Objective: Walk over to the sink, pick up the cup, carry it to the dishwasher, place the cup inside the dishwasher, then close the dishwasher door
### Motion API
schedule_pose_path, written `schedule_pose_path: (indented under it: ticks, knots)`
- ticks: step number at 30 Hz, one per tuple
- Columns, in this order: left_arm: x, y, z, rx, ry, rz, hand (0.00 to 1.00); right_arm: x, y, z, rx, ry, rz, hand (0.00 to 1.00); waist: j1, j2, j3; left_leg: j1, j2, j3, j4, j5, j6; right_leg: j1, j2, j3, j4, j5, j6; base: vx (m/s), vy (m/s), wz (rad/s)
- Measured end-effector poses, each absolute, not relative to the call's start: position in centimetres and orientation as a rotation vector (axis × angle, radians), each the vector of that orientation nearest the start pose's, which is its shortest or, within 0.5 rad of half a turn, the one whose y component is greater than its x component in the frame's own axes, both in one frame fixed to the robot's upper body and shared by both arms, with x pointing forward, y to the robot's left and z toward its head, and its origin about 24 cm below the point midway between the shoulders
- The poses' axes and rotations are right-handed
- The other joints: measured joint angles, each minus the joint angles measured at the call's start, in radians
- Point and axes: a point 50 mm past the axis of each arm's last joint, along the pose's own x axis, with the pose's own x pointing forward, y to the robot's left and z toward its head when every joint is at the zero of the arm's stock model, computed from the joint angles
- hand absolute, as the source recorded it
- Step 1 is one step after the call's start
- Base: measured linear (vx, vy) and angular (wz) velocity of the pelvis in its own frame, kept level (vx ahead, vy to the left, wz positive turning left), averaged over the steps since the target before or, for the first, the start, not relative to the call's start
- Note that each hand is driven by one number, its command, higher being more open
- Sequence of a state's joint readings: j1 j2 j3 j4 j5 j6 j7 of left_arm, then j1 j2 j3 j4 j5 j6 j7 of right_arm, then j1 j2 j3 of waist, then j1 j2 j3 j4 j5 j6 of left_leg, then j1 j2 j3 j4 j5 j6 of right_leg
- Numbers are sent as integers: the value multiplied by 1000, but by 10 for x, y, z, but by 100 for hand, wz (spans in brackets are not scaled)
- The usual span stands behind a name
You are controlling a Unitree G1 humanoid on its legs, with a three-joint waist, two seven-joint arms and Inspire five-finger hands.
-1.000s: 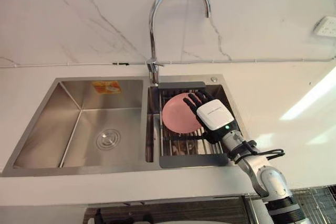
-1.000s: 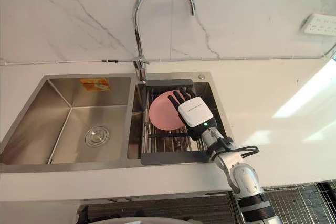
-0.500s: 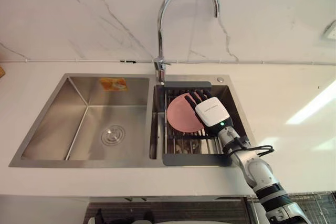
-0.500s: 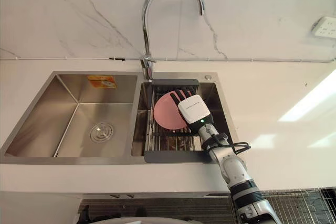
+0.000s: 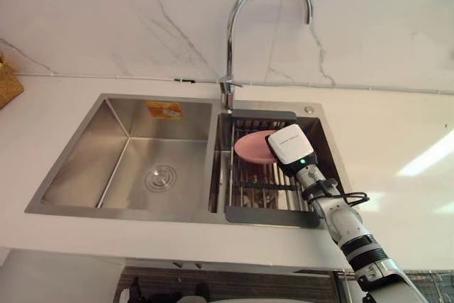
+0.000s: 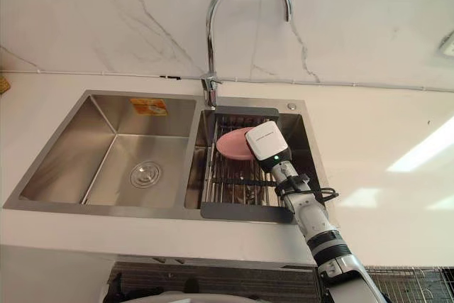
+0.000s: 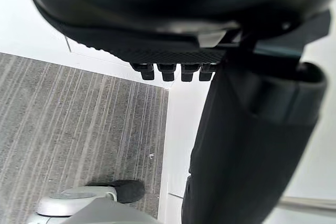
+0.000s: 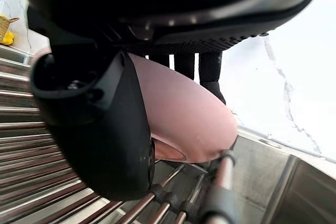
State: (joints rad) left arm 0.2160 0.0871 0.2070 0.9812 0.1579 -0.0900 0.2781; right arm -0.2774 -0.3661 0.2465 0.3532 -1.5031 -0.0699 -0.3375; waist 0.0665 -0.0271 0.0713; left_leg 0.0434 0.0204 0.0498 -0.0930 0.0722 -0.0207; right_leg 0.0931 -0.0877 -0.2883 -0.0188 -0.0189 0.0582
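Observation:
A pink plate (image 5: 252, 148) lies tilted on the dark wire rack (image 5: 262, 191) in the right basin of the steel sink (image 5: 128, 212). My right hand (image 5: 291, 145) reaches into that basin from the front right and is shut on the plate. In the right wrist view the thumb (image 8: 100, 129) presses one side of the plate (image 8: 184, 124) and the fingers (image 8: 210, 74) curl behind it. The rack's bars run just beneath the plate. My left hand (image 7: 173, 19) hangs low over grey floor, fingers (image 7: 170, 71) straight and holding nothing.
A tall chrome tap (image 5: 234, 33) arches over the divider between the basins. The left basin (image 5: 152, 168) holds just its drain. White worktop surrounds the sink, with a marble wall behind. A wire rack (image 6: 411, 280) shows below the counter edge at the lower right.
My right hand's fingers have curled from straight over the plate to a grip round it, and the plate has tipped flatter. The whole picture has shifted, so the camera moved.

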Motion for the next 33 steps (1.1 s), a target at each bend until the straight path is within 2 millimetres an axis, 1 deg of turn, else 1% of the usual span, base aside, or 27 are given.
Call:
schedule_pose_path:
  ticks: [7, 12, 15, 17, 18, 19, 20, 22, 25, 26, 27, 28, 29, 30, 32, 33]
  knots:
    - [53, 228, -156, 272, 1092, 443, 100, 298, -163, 48, -1793, -414, 69, 0, -1, 0, 0, 1, 0, 3, 0, 0, 0, 0, -1, 4, 0, 2, 1, -22, 0, -1]
    - [49, 229, -155, 272, 1092, 447, 100, 300, -166, 58, -1699, -423, 23, 0, -9, 0, 0, 1, 0, 10, 0, 0, 0, -3, -1, 11, 0, 4, 3, -18, 2, -3]
    - [48, 229, -155, 273, 1089, 449, 100, 297, -168, 66, -1645, -454, 8, 0, -15, 2, 1, 1, 0, 13, 0, 0, 0, -4, -1, 14, 0, 5, 3, 0, 0, -1]
    - [48, 229, -155, 274, 1089, 450, 100, 296, -167, 74, -1615, -489, -10, 0, -23, 3, 3, 2, 1, 14, 0, 0, 0, -4, -1, 14, 1, 5, 3, 0, 0, 0]
    - [49, 229, -155, 274, 1086, 451, 100, 296, -168, 82, -1601, -512, -35, 0, -27, 4, 3, 2, 1, 14, 0, 0, 0, -4, -1, 15, 1, 5, 3, 0, 0, 0]
    - [49, 229, -155, 275, 1082, 453, 100, 295, -170, 90, -1571, -530, -64, 0, -28, 4, 3, 4, 2, 16, 0, -1, 0, -4, -1, 17, 2, 5, 3, 0, 0, 0]
    - [50, 229, -154, 275, 1080, 453, 100, 295, -172, 94, -1561, -539, -79, 0, -28, 4, 3, 4, 2, 17, 0, -1, 0, -3, -1, 17, 2, 5, 3, 0, 0, -3]
    - [51, 230, -153, 276, 1067, 456, 100, 290, -179, 110, -1513, -573, -152, 0, -27, 5, 4, 7, 4, 20, 0, -1, 0, -1, -1, 20, 3, 5, 3, 0, 0, -2]
    - [47, 231, -152, 272, 1057, 471, 100, 285, -185, 122, -1480, -604, -205, 0, -25, 6, 4, 20, 11, 43, 9, -11, 0, -1, 2, 46, 7, 4, 3, -7, 1, -25]
    - [43, 232, -152, 265, 1059, 484, 100, 282, -187, 128, -1476, -627, -225, 0, -25, 6, 5, 7, 15, 59, 60, -50, -5, -2, 4, 76, 11, 3, 2, -2, 20, -60]
    - [39, 231, -153, 258, 1063, 492, 100, 280, -187, 134, -1478, -657, -237, 0, -21, 11, 8, -27, 29, 86, 179, -119, -6, -6, 8, 114, 19, -1, -3, -6, 17, -69]
    - [37, 229, -153, 252, 1062, 494, 100, 279, -187, 138, -1482, -677, -240, 0, -18, 18, 11, -47, 41, 100, 249, -156, -8, -7, 15, 132, 25, -4, -5, -6, 9, -83]
    - [34, 225, -154, 240, 1065, 495, 100, 275, -188, 148, -1499, -725, -252, 0, -18, 40, 18, -89, 70, 87, 373, -227, -10, -10, 38, 163, 35, -6, -7, -10, 4, -86]
    - [35, 224, -154, 237, 1064, 492, 100, 271, -189, 156, -1500, -763, -267, 0, -19, 49, 21, -111, 82, 47, 430, -253, -10, -22, 55, 192, 45, -4, -10, -10, 0, -79]
    - [41, 221, -154, 256, 1050, 461, 100, 269, -195, 164, -1507, -778, -308, 0, -25, 48, 22, -109, 80, 14, 412, -255, -11, -54, 61, 226, 73, -4, -11, -15, -4, -57]
    - [46, 220, -154, 276, 1047, 437, 100, 268, -200, 167, -1512, -774, -335, 0, -29, 47, 24, -105, 76, 21, 394, -252, -13, -73, 59, 241, 84, -3, -10, -44, 14, -51]
